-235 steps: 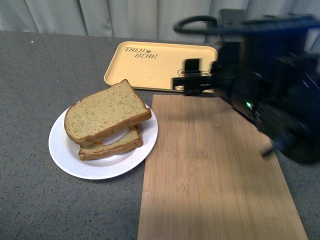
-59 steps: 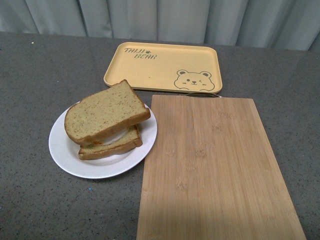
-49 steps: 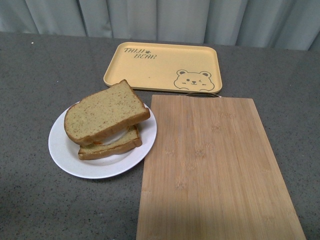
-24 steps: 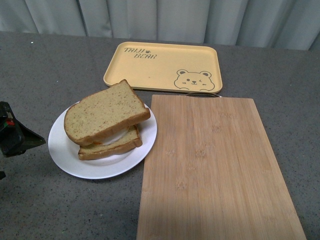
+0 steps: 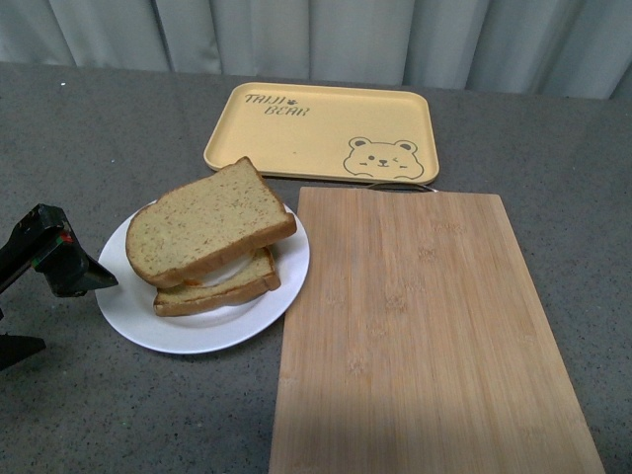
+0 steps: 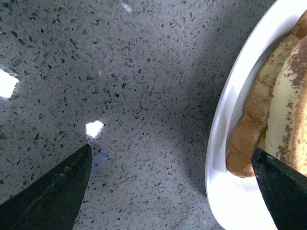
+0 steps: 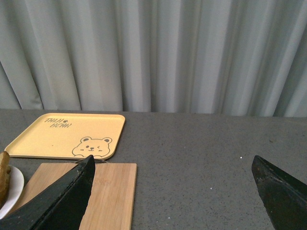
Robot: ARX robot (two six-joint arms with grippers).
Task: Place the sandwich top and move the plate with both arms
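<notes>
Front view shows my left pincer [image 5: 79, 314] at the near-left of the scene with its fingers spread wide apart, gripping nothing. The plate [image 5: 197, 336] lies just to the pincer's right, its rim close to the upper fingertip. On it, the sandwich top [image 5: 207, 222] rests slightly tilted on a lower slice [image 5: 222, 286], further right of the pincer than the rim. A pale layer [image 5: 235, 267] peeks out between the slices, but I can't say from here what it is. From the left wrist camera the left pincer [image 6: 171, 148] straddles the plate [image 6: 225, 110] edge: one finger [image 6: 280, 191] hangs over the rim by the bread crust, the other over bare speckled counter [image 6: 120, 72]. I cannot tell whether either finger touches anything. My right pincer [image 7: 172, 158] shows only in its own wrist view, fingers likewise wide apart and holding nothing, raised well above the counter. Ahead of it and off to one side lie the yellow bear tray [image 7: 62, 134] and the bamboo cutting board [image 7: 105, 191], with a grey curtain [image 7: 144, 48] behind.
</notes>
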